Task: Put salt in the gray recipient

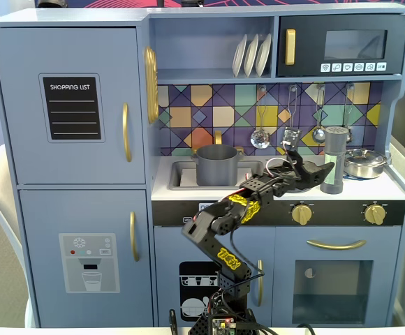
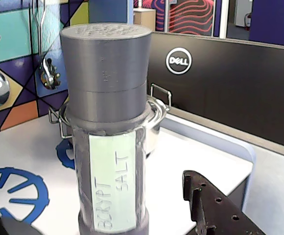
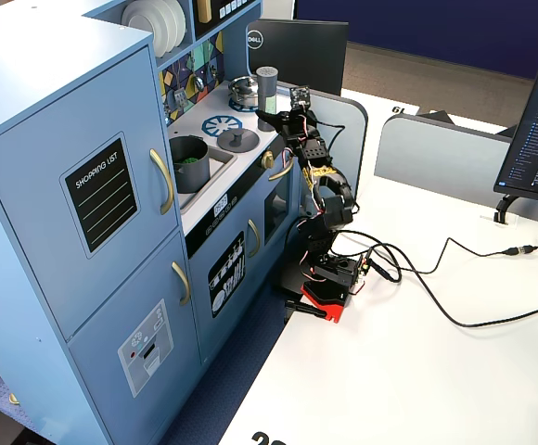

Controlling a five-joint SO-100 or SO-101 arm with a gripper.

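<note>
The hand (image 1: 313, 172) is open and holds nothing, its two fingers spread on either side of the approach line. In the wrist view one dark finger (image 2: 208, 205) shows at lower right, apart from the salt shaker (image 2: 107, 137), which stands upright directly ahead, long axis vertical, on the toy kitchen's table (image 2: 181, 161). In a fixed view the shaker (image 1: 335, 160) is just right of the hand. The gray pot (image 1: 216, 165) sits in the sink, well left. A steel pan (image 1: 365, 162) stands behind the shaker.
</note>
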